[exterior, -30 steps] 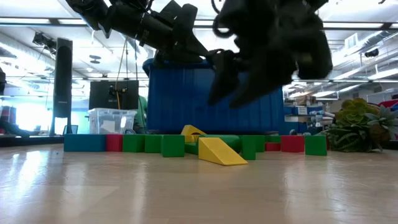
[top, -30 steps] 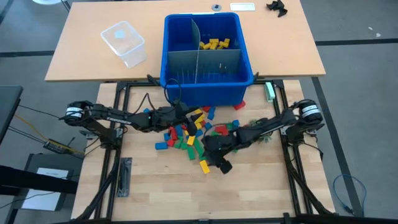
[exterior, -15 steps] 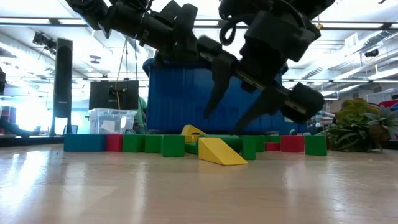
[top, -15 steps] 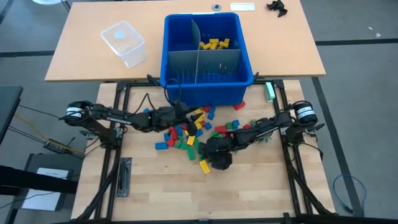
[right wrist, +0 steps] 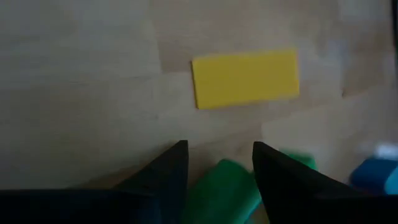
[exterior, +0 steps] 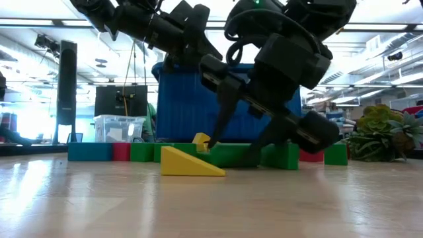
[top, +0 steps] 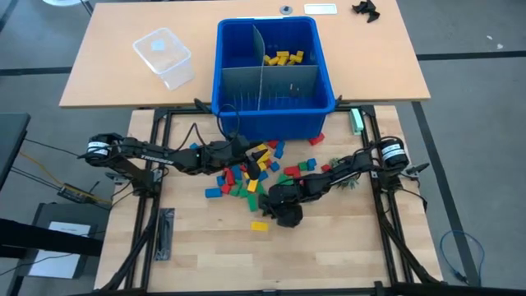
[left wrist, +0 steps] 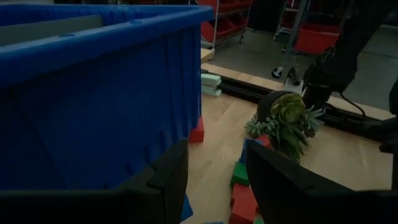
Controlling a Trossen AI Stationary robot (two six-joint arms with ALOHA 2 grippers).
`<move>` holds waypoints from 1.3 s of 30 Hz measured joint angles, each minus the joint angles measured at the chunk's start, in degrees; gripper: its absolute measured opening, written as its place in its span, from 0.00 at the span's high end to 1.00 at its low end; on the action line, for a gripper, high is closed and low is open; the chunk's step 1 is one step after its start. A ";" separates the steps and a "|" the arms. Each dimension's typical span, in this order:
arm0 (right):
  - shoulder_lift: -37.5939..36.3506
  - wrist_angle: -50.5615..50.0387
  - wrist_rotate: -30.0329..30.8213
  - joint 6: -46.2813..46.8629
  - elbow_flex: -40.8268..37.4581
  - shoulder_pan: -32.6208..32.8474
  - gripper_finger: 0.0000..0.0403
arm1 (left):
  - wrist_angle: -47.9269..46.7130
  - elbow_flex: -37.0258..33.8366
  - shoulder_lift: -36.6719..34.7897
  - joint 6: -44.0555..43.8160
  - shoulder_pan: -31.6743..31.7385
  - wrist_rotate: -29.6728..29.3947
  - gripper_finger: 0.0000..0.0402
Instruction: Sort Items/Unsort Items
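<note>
Green block (right wrist: pixel 221 186) between right claw (right wrist: pixel 214 163) fingers — yellow wedge (right wrist: pixel 245 78) just beyond.

My own right gripper (top: pixel 285 215) covers whatever lies under it from above, so I cannot tell there whether my fingers touch a block. A green block (right wrist: pixel 225 190) sits between my right fingers (right wrist: pixel 166 168), cut off by the picture's edge. My left gripper (top: pixel 246 154) hangs over the pile of blocks (top: pixel 244 177), hiding some. The blue bin (left wrist: pixel 93 93) fills much of my left wrist view, its bottom unseen.
</note>
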 joint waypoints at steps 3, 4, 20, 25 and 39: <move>-0.92 -0.21 4.71 9.09 -0.12 0.10 0.58 | -0.06 0.00 0.00 0.02 -0.01 -0.02 0.58; -1.55 0.29 5.23 12.22 -0.11 0.22 0.59 | 0.00 0.00 0.00 0.02 0.00 -0.02 0.58; -3.53 6.59 4.14 63.58 -0.11 4.26 0.44 | 0.27 0.00 0.00 0.02 -0.01 -0.02 0.58; 0.02 13.96 8.26 68.27 0.07 6.37 0.34 | 0.22 0.00 0.00 0.00 0.00 -0.02 0.58; 8.52 21.53 16.28 82.68 0.04 9.69 0.34 | 0.25 0.00 0.00 0.00 -0.02 -0.04 0.58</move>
